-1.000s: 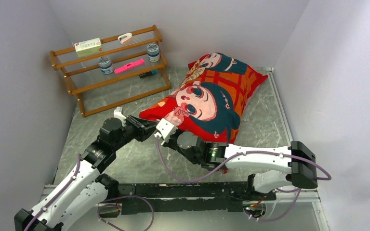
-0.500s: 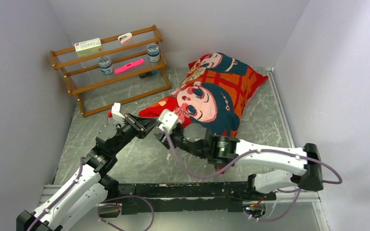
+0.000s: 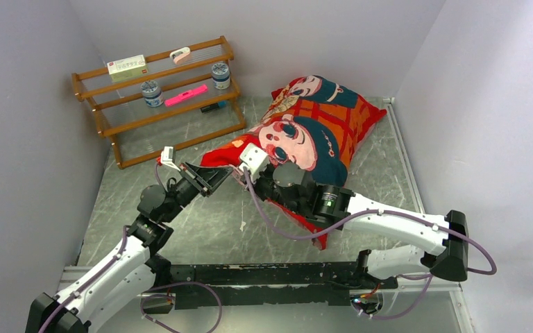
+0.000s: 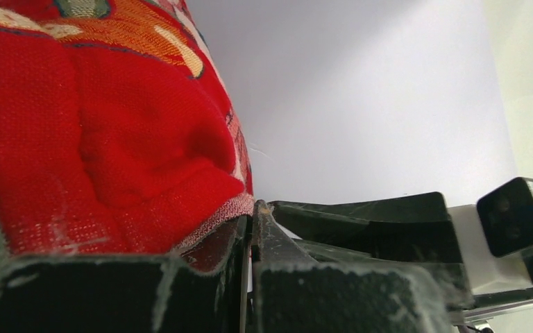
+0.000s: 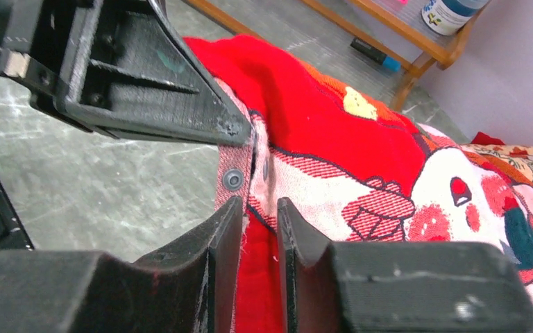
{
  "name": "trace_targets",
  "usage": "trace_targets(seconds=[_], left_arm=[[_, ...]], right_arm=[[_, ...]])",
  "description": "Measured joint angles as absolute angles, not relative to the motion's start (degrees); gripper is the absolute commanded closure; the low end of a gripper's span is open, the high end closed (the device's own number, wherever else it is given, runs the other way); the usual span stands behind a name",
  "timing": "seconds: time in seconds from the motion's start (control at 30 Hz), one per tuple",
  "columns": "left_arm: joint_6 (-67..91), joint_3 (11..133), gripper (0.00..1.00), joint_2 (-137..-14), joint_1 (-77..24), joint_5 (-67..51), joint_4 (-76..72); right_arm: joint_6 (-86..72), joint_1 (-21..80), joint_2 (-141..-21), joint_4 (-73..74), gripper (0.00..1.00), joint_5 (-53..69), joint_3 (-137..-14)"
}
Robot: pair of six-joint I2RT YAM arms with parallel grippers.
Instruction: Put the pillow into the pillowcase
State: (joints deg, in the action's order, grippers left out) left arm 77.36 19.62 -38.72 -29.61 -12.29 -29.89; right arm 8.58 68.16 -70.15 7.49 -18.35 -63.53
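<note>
Left wrist: left jaws pinch pillowcase (image 4: pixel 111 139) hem; right jaws narrowly parted alongside.

Wooden rack (image 3: pixel 156 104) far left on grey marbled tabletop (image 3: pixel 201 222); holds white box (image 3: pixel 126 66), two jars (image 3: pixel 152 93), pink marker (image 3: pixel 186 95).

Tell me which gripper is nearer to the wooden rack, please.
Left. The left gripper is held up in the air in front of the wooden rack, shut on the pillowcase hem. The right gripper meets the same hem from the right, farther from the rack.
</note>
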Motion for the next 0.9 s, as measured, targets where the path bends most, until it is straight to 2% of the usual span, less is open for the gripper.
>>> trace_targets(seconds=[0.27,0.33,0.53,0.57,0.6,0.7,0.9], left_arm=[[76.9,19.6,0.95,-39.5,-29.6,-13.1,-33.7],[76.1,19.6,0.95,-39.6,-29.6,-13.3,-33.6],[75.3,19.6,0.95,-39.5,-29.6,-13.3,-33.2],[75.1,19.6,0.95,-39.5,-29.6,-13.3,-33.1],[75.0,19.6,0.95,-39.5,-29.6,-13.2,-32.9],[74.5,19.6,0.95,-39.5,-29.6,-13.2,-32.3],[74.3,19.6,0.95,-38.6,-29.6,-12.9,-31.5]], right_arm=[[11.5,68.0,-71.5,7.7,0.66,-20.1,-63.0],[12.0,68.0,-72.1,7.7,0.61,-20.8,-63.0],[13.8,68.0,-74.1,7.7,0.62,-23.6,-63.0],[14.1,68.0,-74.4,7.8,0.65,-23.9,-63.0],[14.2,68.0,-74.7,7.8,0.72,-24.1,-63.0],[15.1,68.0,-75.1,7.9,1.0,-24.2,-63.0],[15.2,67.9,-74.9,8.0,1.0,-22.9,-63.0]])
